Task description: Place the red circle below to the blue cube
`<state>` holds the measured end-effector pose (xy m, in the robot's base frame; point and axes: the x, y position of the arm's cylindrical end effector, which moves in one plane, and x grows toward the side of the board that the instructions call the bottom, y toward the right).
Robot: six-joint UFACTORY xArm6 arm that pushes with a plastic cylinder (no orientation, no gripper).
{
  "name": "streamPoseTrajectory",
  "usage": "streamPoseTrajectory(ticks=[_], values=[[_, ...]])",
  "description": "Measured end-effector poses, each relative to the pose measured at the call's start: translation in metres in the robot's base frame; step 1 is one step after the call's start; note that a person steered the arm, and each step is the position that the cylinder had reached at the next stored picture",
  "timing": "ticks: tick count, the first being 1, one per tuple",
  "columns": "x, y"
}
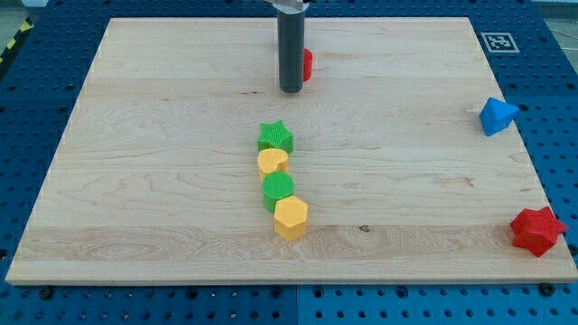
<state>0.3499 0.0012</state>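
Overall, a pale wooden board [181,199] fills most of the view, lying on a blue perforated table [542,54]. A small black-and-white marker tag [498,41] sits at the board's top right corner.

The dark rod [291,50] comes down from the view's top, upright, and the tip [290,89] rests on the board in the upper middle. The rod carries no jaws and holds nothing. The red circle [307,64] lies just beside the rod on the view's right, mostly hidden behind it; contact cannot be confirmed.

The blue cube [497,116] sits at the board's right edge, well apart from the tip and the red circle. A red star [536,230] stands at the lower right corner.

In the middle of the board, four blocks form a close column, top to bottom: a green star [275,137], a yellow heart-like block [272,161], a green round block [278,189] and a yellow hexagon [291,218]. The tip stands above this column, apart from it.
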Motion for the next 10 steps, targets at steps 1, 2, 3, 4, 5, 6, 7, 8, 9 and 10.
streamPoseTrajectory(ticks=[1,2,3,4,5,6,7,8,9,10], values=[[-0.015,0.010],[-0.017,0.015],[-0.016,0.037],[-0.016,0.055],[-0.016,0.043],[-0.024,0.037],[-0.031,0.033],[-0.031,0.033],[-0.031,0.029],[-0.031,0.029]])
